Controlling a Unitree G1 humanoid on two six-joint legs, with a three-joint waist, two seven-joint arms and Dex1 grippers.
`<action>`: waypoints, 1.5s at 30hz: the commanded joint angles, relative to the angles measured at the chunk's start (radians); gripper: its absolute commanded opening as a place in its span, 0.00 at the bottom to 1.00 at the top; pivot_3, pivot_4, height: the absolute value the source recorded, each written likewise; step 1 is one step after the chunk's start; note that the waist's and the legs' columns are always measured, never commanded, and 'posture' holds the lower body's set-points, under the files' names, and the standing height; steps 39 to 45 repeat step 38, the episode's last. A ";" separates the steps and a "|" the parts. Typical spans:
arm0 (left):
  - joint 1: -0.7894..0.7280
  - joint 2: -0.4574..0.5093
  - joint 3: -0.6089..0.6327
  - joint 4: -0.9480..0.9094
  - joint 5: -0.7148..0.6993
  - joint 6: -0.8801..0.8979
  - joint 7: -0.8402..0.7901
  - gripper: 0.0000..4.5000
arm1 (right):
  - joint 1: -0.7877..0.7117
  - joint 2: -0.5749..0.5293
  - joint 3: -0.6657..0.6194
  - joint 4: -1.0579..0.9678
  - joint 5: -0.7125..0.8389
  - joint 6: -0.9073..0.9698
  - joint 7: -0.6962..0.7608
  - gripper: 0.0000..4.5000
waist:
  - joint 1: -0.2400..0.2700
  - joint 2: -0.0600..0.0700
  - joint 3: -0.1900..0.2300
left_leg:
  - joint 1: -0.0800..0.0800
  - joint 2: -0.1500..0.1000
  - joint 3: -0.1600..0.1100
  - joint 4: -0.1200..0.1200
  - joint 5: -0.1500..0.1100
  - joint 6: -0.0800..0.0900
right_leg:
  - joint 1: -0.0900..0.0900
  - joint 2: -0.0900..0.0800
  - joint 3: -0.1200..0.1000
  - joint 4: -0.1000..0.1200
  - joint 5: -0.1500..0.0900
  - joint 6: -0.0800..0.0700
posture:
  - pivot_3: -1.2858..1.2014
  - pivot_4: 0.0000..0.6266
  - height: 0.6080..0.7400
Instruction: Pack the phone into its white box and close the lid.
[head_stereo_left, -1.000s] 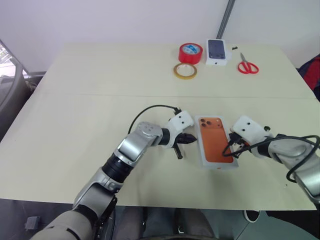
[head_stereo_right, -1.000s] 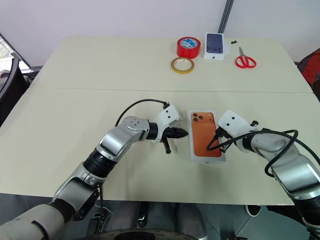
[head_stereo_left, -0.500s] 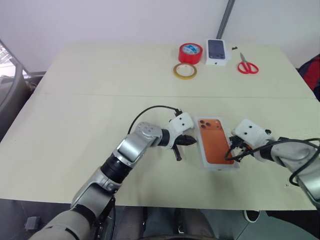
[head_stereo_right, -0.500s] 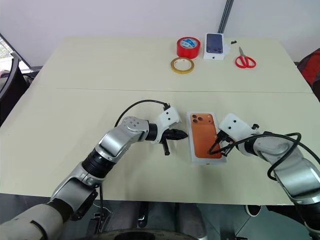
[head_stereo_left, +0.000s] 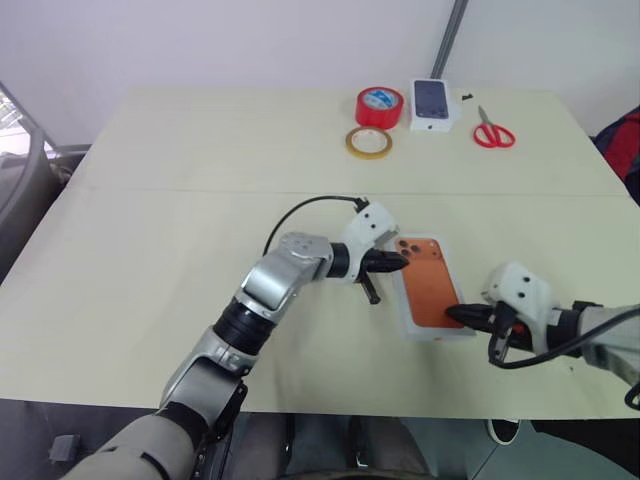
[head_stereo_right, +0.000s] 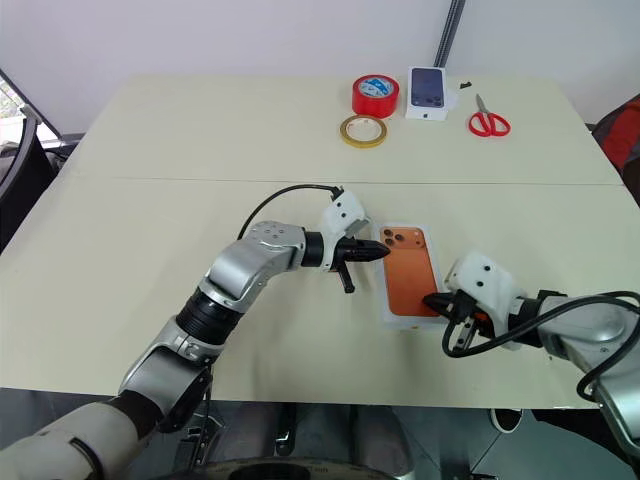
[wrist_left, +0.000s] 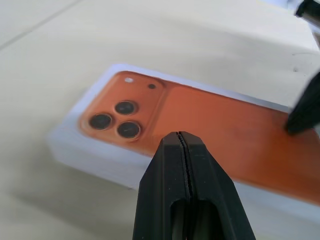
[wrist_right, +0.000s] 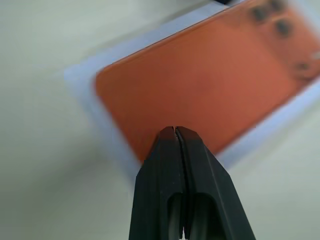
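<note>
The white box (head_stereo_left: 401, 297) lies closed on the table, the orange phone pictured on its lid, with its camera cluster at the far end and a thin white rim showing around it. My left gripper (head_stereo_left: 400, 266) is shut and empty. Its tip sits at the box's left edge beside the camera cluster (wrist_left: 115, 116). My right gripper (head_stereo_left: 452, 313) is also shut and empty, and its tip points at the near right corner of the phone (wrist_right: 200, 80). From the left wrist, the right gripper's fingers (wrist_left: 305, 110) show dark at the phone's near end. The lid is on the box.
At the far edge of the table lie a red tape roll (head_stereo_left: 381, 105), a tan tape ring (head_stereo_left: 369, 142), a small white box with a dark phone picture (head_stereo_left: 432, 103) and red scissors (head_stereo_left: 493, 131). The table's front edge runs close below the white box.
My right gripper has drawn back from the box's right side to its near right corner. My left gripper has shifted slightly right, up to the box's left edge. The box lies as before.
</note>
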 joint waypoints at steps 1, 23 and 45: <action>-0.009 -0.003 -0.057 0.015 0.039 -0.041 -0.009 0.00 | 0.036 0.010 0.029 -0.049 -0.022 -0.020 -0.023 0.01 | 0.000 0.000 0.000 | 0.000 0.000 0.000 0.000 0.000 0.000 | 0.000 0.000 0.000 0.000 0.000 0.000 | 0.52 0.24 1.00; 0.182 0.341 0.526 -0.179 -0.132 -0.046 0.093 0.00 | -0.365 0.195 -0.020 0.235 -0.014 -0.068 -0.227 0.01 | -0.019 0.000 -0.001 | 0.001 0.000 0.000 -0.001 0.003 -0.006 | 0.000 -0.001 0.000 0.000 0.000 0.000 | 0.52 0.24 1.00; 0.454 0.525 0.684 -0.287 -0.166 -0.040 0.145 0.00 | -0.409 0.225 0.005 0.423 -0.020 -0.182 -0.191 0.01 | -0.023 0.000 -0.001 | 0.001 0.001 0.000 -0.001 0.000 -0.001 | -0.001 -0.003 0.000 0.001 0.000 0.000 | 0.52 0.24 1.00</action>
